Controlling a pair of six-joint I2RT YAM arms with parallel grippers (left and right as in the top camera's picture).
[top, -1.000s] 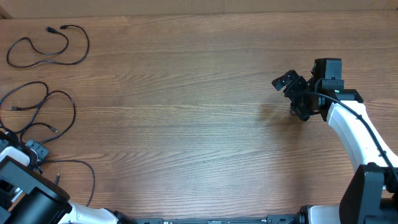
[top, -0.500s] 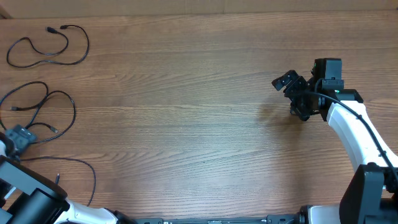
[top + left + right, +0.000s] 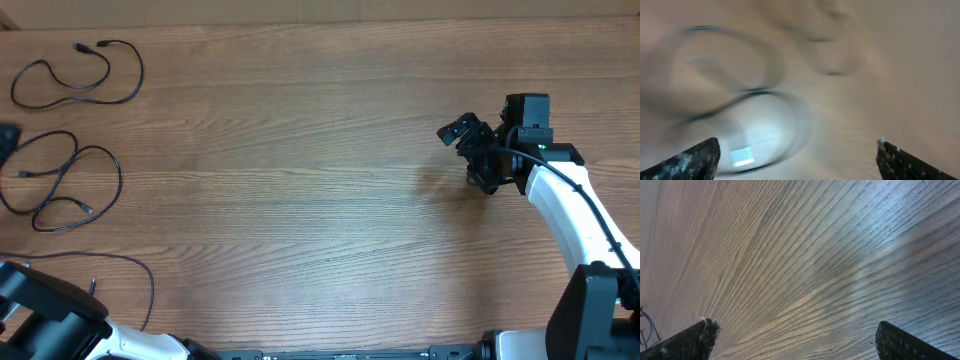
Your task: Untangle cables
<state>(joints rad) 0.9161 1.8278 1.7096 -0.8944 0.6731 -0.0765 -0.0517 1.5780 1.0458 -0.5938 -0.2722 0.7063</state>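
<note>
Three thin black cables lie apart at the left of the table in the overhead view: a loop at the back (image 3: 76, 77), a twisted double loop in the middle (image 3: 62, 180), and a long curved strand near the front (image 3: 125, 265). My left gripper (image 3: 5, 138) shows only as a dark blur at the left edge, beside the middle cable. In the left wrist view this gripper (image 3: 797, 150) is open, its fingers (image 3: 695, 160) wide apart above blurred cable loops (image 3: 765, 95), with nothing between them. My right gripper (image 3: 468, 155) stands open over bare wood at the right, and is also empty in its wrist view (image 3: 795, 330).
The wooden table (image 3: 300, 180) runs between the cables and the right arm (image 3: 565, 210). The left arm's base (image 3: 45, 315) fills the front left corner. A strip of cardboard edges the back of the table.
My left gripper went from shut to open beside the middle cable and swung from the front left toward the back, out to the left edge. The right arm has not moved.
</note>
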